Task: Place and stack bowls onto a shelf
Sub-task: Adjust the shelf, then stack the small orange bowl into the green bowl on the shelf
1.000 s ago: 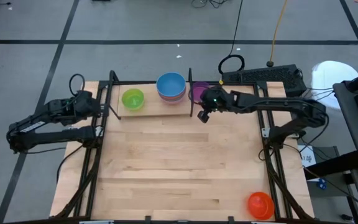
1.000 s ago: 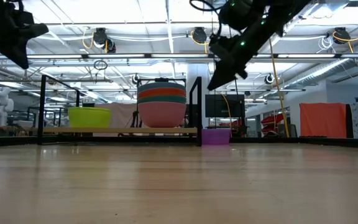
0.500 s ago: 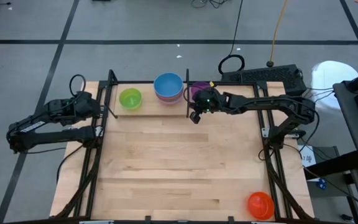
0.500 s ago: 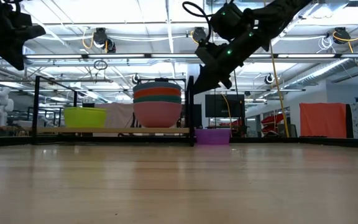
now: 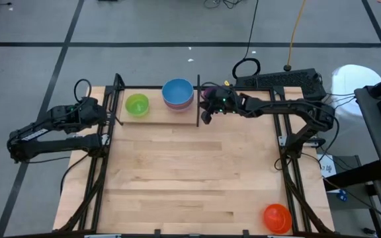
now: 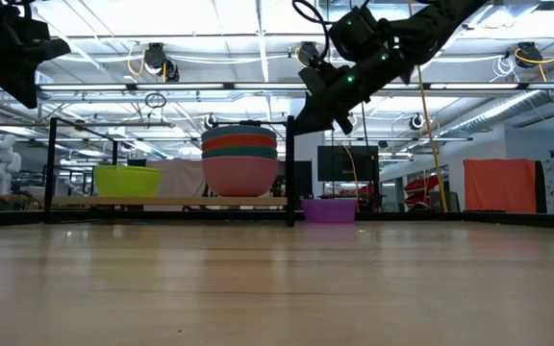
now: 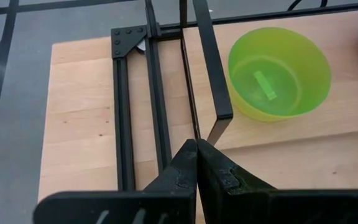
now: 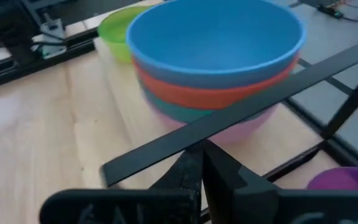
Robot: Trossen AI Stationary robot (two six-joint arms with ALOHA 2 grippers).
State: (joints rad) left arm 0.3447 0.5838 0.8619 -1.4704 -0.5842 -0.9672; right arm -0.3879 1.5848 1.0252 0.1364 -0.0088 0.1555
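The shelf [image 5: 157, 116], a light-wood plank in a black frame, lies along the table's far edge. On it stand a green bowl [image 5: 137, 104] and a stack [image 5: 178, 94] of blue, red, teal and pink bowls [image 8: 216, 74]. A purple bowl [image 6: 329, 210] sits on the table just past the shelf's right end. An orange bowl [image 5: 277, 217] rests near the table's near right corner. My right gripper [image 5: 204, 119] is shut at the shelf's right end. My left gripper [image 7: 197, 144] is shut at the shelf's left end frame [image 7: 213, 74]; whether it touches, I cannot tell. My right gripper presses its shut fingertips [image 8: 202, 152] against the black frame bar [image 8: 166, 152] at the shelf's right end. It comes from the table's right side, slanting down. The bar runs across the fingertips. The shelf stays flat on the table.
The black table frame rails [image 5: 94, 178] run down both sides of the tabletop. A dark keyboard-like box [image 5: 280, 80] and cables lie beyond the far right corner. The wide middle and near part of the tabletop [image 5: 184, 178] holds nothing but the orange bowl.
My right gripper has moved toward the table's left and far edge, pushing the shelf's right end. The shelf, with the green bowl and the stack on it, has slid a little toward the table's left. The purple bowl has stayed where it was.
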